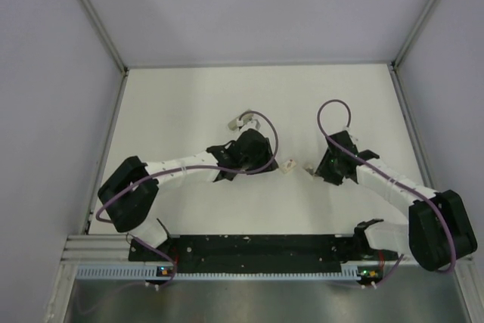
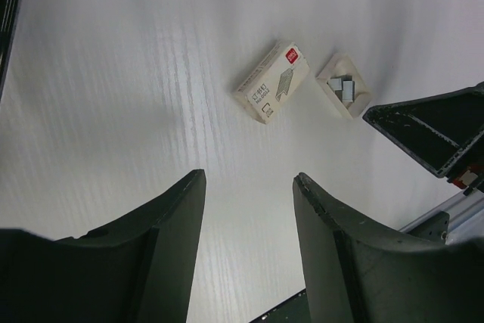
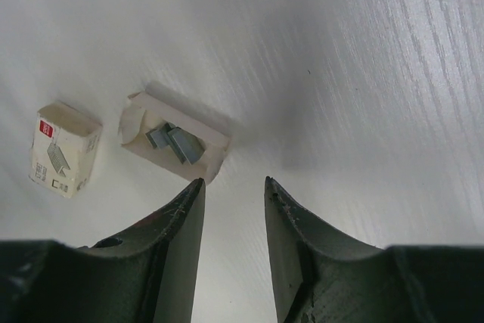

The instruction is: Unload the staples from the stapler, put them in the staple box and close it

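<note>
Short grey staples (image 3: 184, 145) lie loose in a small open cardboard tray (image 3: 212, 135) on the white table (image 3: 378, 73), skewed to its long axis, beside a closed staple box (image 3: 64, 150), while the left gripper (image 2: 249, 181) and right gripper (image 3: 234, 184) hover with fingers parted, holding nothing.

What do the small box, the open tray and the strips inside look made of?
Small box: printed card, matte, with folded edges. Open tray: plain cream card, likely, with a creased flap. Strips: grey metal with a dull sheen, probably staples.
</note>
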Motion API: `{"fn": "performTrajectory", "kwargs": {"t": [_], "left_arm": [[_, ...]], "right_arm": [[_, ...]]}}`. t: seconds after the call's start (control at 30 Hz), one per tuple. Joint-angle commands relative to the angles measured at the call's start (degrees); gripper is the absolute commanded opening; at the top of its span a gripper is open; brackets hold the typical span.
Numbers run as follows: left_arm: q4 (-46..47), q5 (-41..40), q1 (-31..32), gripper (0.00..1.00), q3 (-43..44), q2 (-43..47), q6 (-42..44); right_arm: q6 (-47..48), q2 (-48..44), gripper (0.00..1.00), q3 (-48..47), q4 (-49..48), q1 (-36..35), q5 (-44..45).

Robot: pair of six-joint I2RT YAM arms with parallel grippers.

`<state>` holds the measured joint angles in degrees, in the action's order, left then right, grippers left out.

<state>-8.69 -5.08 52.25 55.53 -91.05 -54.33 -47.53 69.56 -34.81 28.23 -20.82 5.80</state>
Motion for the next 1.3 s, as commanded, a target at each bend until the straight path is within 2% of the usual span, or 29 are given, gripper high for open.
{"fn": "performTrajectory", "kwargs": {"t": [0.0,0.33,0.67,0.9,1.03,1.27], "left_arm": [[4.2,3.6,-1.3,0.55,0.8,-0.6,-0.6],[4.8,9.1,-4.0,0.54,0.9,-2.2,1.7],[6.1,11.4,-5.1,0.53,0.9,-3.3,2.5],[6.3,12.1,-5.4,0.52,1.2,-3.6,2.9],[6.3,12.4,-5.4,0.52,1.1,-3.4,3.1],[6.3,12.8,-5.5,0.52,1.9,-4.0,3.8]], "right_arm": [[-4.0,0.8,0.38,-0.3,-2.4,0.6,0.9],[-6.3,3.4,0.36,-1.1,-3.3,0.6,2.3],[-6.1,4.4,0.25,-1.7,-3.1,0.7,2.3],[-6.0,5.0,0.23,-1.8,-3.2,0.6,2.7],[-5.7,4.8,0.12,-1.9,-3.2,0.7,2.6],[-4.2,4.6,0.0,-2.9,-2.4,0.6,3.3]]}}
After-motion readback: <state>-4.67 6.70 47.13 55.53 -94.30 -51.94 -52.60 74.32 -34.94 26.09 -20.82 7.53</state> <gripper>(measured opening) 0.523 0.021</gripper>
